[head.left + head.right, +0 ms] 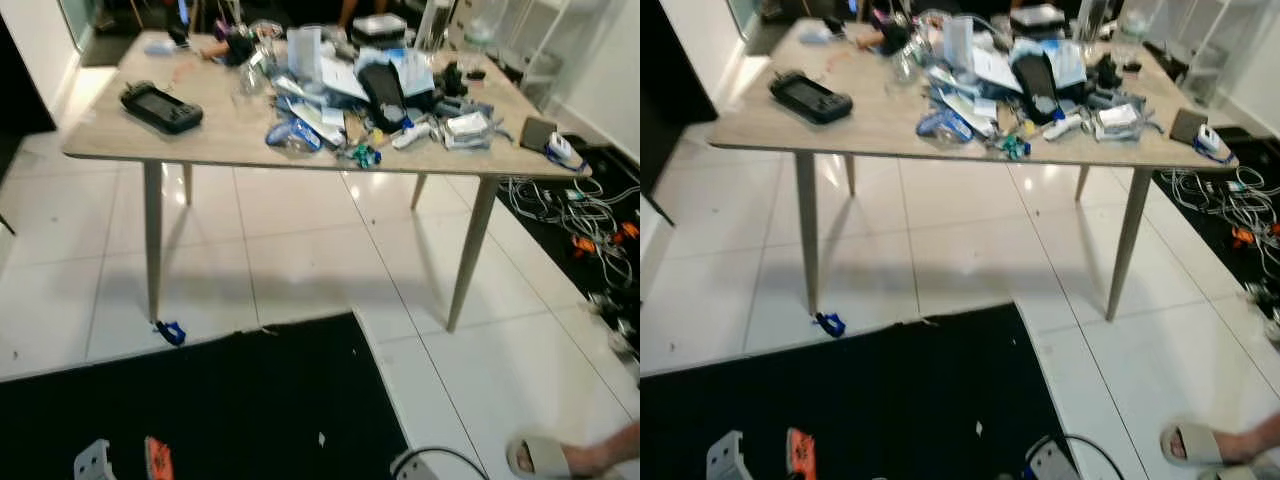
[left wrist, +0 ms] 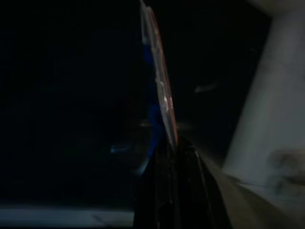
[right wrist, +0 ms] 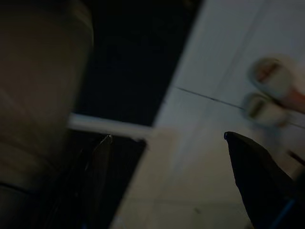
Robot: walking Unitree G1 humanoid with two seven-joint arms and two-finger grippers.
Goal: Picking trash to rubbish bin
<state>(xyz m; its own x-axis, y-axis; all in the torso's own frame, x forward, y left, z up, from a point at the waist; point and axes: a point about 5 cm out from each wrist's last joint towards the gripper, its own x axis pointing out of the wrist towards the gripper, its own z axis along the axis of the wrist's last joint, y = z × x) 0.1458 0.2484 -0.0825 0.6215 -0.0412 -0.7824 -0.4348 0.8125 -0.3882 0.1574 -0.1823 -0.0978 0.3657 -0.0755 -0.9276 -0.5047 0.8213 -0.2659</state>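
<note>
From the robot's head, a wooden table (image 1: 200, 135) stands on white tiles, with a black mat (image 1: 200, 410) on the floor in front of it. A big messy pile of trash (image 1: 370, 95) lies on the table's right half, and a black game pad (image 1: 160, 106) sits apart on its left half. A small blue scrap (image 1: 170, 332) lies on the floor, right by the foot of the table's front left leg. A person's foot in a pale slipper (image 1: 545, 457) stands on the tiles at the right. In the dark left wrist view, the left gripper (image 2: 164, 157) is pinched tight on a thin flat wrapper (image 2: 159, 90). In the right wrist view, the right gripper (image 3: 167, 143) has its fingers spread wide with nothing between them, above the tiles.
</note>
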